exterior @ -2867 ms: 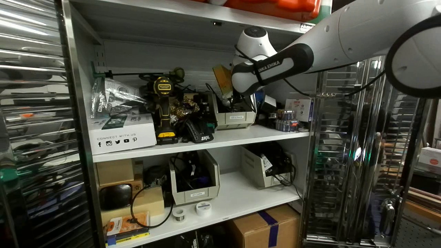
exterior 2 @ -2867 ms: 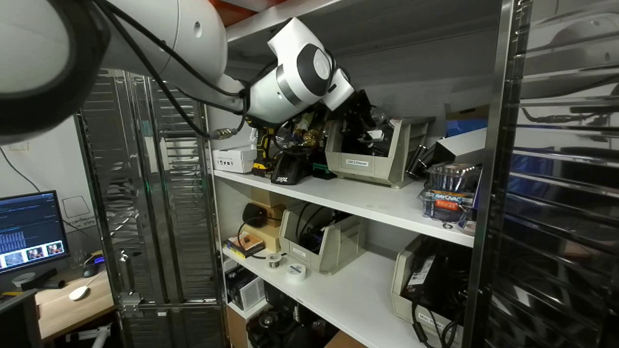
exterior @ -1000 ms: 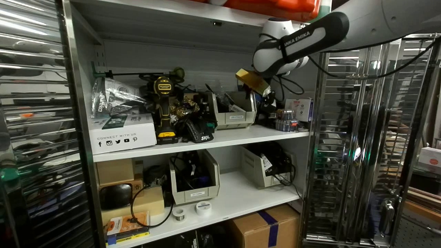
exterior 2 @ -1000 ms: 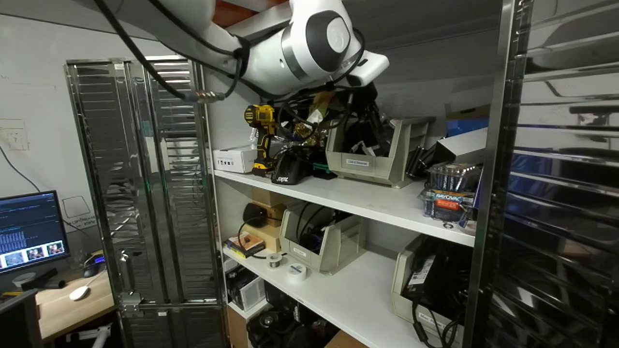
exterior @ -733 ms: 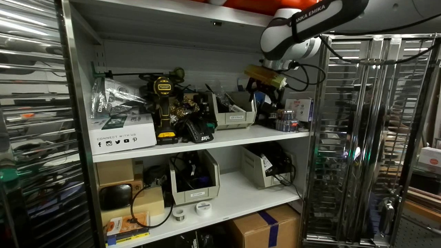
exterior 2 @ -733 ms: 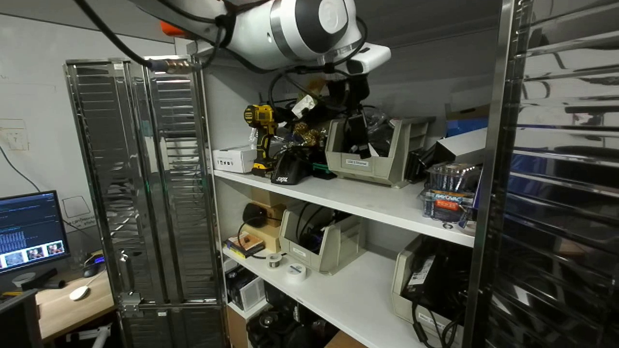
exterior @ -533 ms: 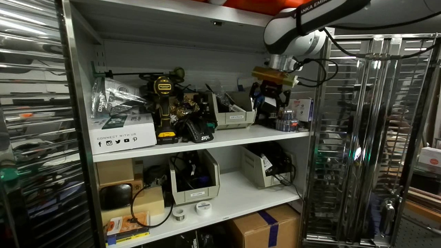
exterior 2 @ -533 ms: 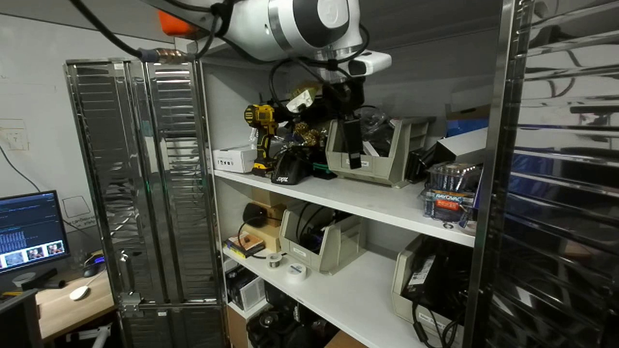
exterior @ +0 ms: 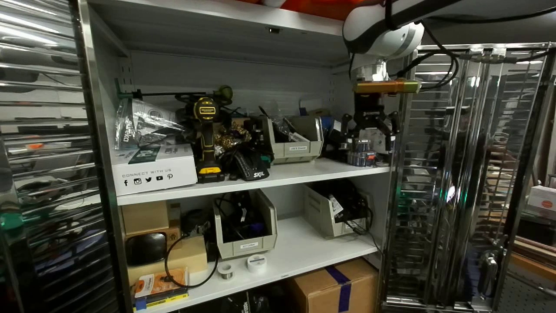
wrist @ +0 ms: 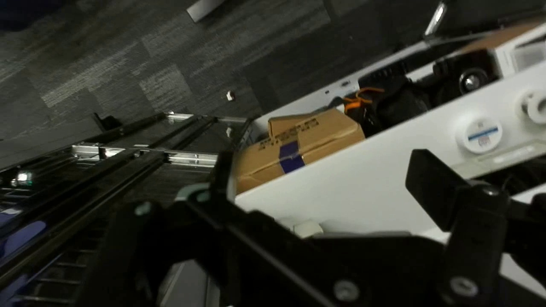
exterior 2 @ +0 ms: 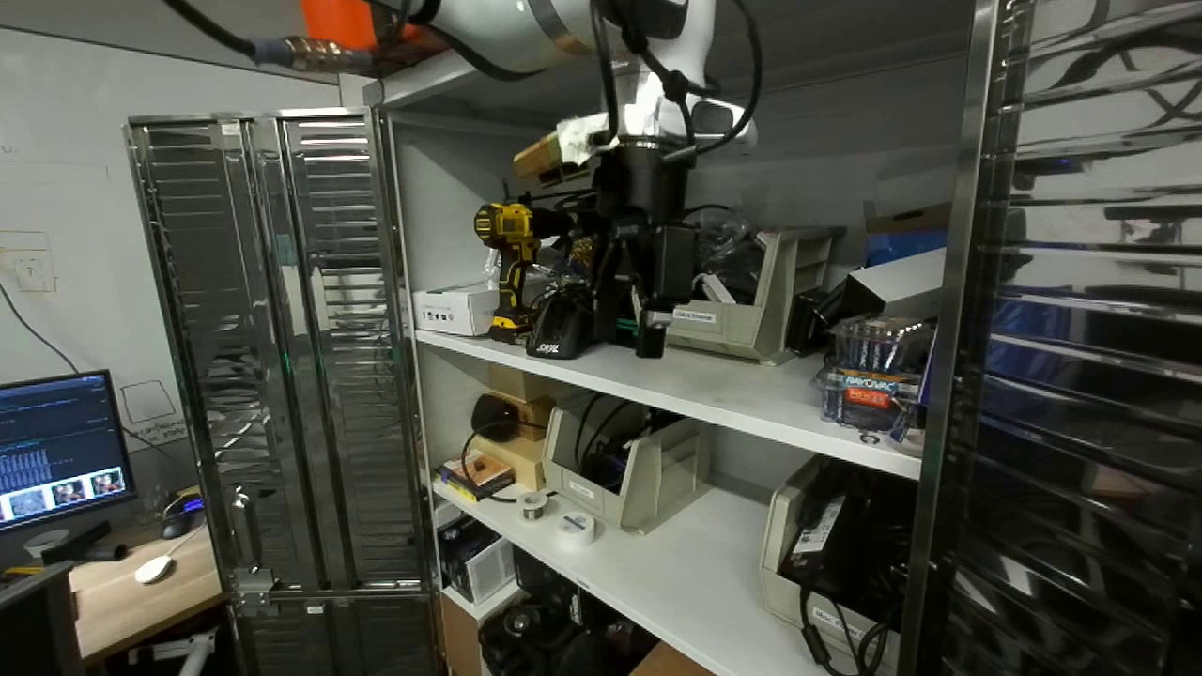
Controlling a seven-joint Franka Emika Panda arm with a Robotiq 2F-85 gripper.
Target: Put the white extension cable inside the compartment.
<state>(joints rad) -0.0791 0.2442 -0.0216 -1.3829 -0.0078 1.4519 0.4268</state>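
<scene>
At the mouth of the compartment (exterior: 243, 71), by the open metal door (exterior: 451, 174), gripper (exterior: 369, 141) points down, fingers (wrist: 431, 186) spread wide apart. Gap to the door cannot be judged. Wrist view: one fingertip shows against the lower board (wrist: 362, 183), behind its front edge; the other shows beside the cardboard box (wrist: 320, 136). White piece (exterior 2: 718, 288) lies in the labelled bin (exterior 2: 732, 324), inside the compartment; too small to confirm as the extension cable. Open room: upper board (exterior 2: 751, 385) from bin to battery pack (exterior 2: 873, 371); also height between bin rim and ceiling (exterior: 208, 39).
</scene>
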